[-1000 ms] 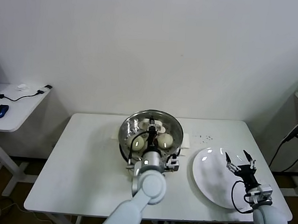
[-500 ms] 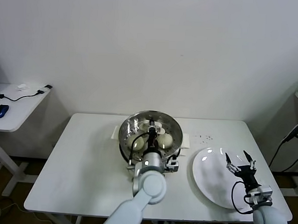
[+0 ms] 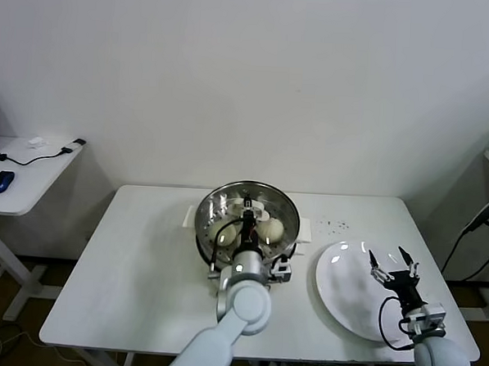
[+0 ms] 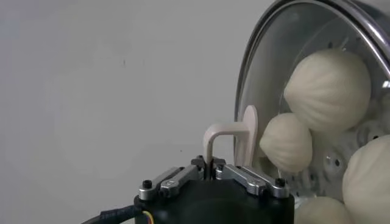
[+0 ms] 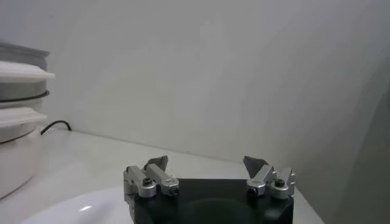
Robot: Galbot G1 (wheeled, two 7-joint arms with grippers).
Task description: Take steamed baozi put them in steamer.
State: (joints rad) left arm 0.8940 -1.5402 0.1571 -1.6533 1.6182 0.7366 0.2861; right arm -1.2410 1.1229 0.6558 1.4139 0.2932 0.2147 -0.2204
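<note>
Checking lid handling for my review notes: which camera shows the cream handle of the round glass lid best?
The left wrist view: the cream handle fills the centre, pinched in the shut left tool, with cream-white dough buns behind the glass. The head view shows it only tiny above the steel steamer. The right wrist view misses it.

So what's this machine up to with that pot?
The robot's left gripper is shut on the cream handle of a round glass lid, holding it over the steamer in the middle of the table. Through the glass you can see the steamed baozi already sitting inside. The right gripper hangs open over the white plate, which has nothing on it.
</note>
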